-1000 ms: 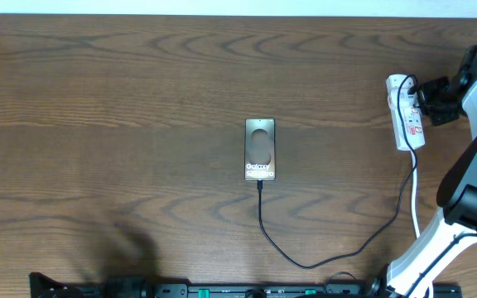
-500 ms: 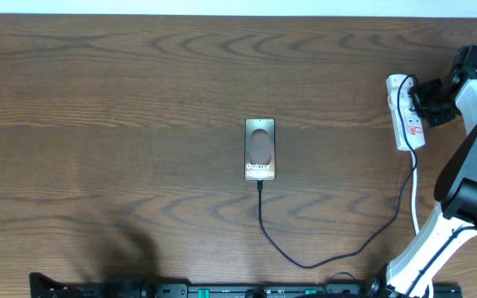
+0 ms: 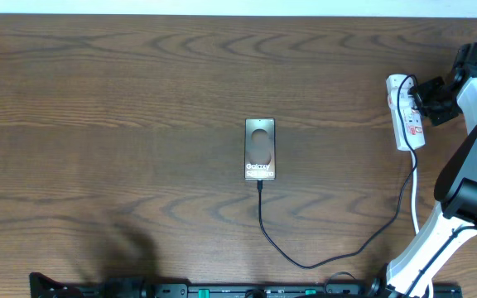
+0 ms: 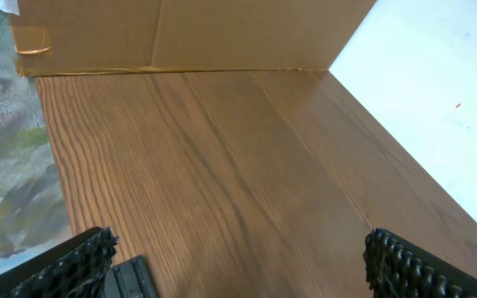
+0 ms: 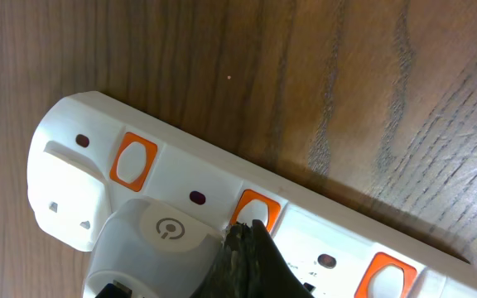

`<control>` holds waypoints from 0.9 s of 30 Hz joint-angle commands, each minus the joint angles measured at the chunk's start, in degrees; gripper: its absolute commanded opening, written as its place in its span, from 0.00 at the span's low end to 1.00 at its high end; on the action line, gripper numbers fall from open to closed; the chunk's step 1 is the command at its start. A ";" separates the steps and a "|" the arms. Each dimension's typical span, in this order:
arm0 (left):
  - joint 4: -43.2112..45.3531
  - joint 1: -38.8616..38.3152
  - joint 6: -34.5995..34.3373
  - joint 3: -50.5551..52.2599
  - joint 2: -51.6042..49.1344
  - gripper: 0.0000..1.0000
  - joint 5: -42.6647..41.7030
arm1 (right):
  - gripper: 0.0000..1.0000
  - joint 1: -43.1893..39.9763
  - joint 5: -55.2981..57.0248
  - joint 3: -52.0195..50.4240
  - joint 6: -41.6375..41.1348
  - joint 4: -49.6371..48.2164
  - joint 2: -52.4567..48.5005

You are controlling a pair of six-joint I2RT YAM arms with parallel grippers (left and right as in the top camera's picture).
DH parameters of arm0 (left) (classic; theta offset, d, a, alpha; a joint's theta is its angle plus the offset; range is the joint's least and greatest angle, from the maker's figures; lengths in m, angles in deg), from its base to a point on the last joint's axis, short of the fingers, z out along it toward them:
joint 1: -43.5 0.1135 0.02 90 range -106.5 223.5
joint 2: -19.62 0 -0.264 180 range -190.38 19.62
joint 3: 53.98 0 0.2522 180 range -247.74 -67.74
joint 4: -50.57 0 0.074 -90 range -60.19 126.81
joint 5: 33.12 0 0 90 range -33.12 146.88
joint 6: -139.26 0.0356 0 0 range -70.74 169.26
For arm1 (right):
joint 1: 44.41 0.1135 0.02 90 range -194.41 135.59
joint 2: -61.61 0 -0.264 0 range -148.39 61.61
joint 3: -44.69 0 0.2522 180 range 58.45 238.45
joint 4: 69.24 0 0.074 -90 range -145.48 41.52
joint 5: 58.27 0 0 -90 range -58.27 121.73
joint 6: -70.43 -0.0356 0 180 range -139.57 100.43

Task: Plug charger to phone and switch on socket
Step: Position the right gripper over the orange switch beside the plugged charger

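Phone: the silvery-grey phone (image 3: 260, 150) lies flat near the middle of the table (image 3: 122, 99), lettering toward the near edge.
Charger: the thin black charger (image 3: 260, 207) meets the phone's near short edge. From there it loops across the wood toward the near edge, then climbs on the right to the socket. How deep the tip sits cannot be told.
Socket: the white socket (image 3: 406, 116) lies at the far right of the table, well apart from the phone. A white adapter (image 5: 151, 236) with a power symbol is plugged into it.
Switches: the right wrist view shows orange rocker switches (image 5: 133, 161) in a row along the strip.
White cord: the white cord (image 3: 415, 194) leaves the socket's near end and runs toward the right arm's base.
Right tool: the right tool (image 5: 248, 240) is pressed together with nothing pinched. Its tip lies on the second orange switch from the end, beside the adapter.
Left tool: the left tool (image 4: 238, 273) is spread wide over bare wood. Its ridged fingers (image 4: 81, 265) show at the lower corners of the left wrist view, with nothing between them.
Surroundings: a cardboard wall (image 4: 180, 33) stands at the table's edge in that view.
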State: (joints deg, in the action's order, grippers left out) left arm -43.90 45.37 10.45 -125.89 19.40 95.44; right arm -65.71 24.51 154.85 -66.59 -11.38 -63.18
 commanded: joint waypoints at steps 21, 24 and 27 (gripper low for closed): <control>-0.02 0.26 0.13 -0.20 0.09 0.98 1.01 | 0.01 6.67 8.96 1.81 3.58 0.44 0.72; -0.02 0.26 0.13 -0.20 0.09 0.98 1.01 | 0.01 5.75 11.28 1.86 4.50 1.53 1.18; -0.02 0.26 0.13 -0.20 0.09 0.97 1.01 | 0.01 4.13 11.76 1.86 5.62 1.88 1.95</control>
State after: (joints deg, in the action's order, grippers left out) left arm -43.88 45.37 10.45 -125.89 19.40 95.44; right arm -61.08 35.90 155.15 -62.99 -9.52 -63.16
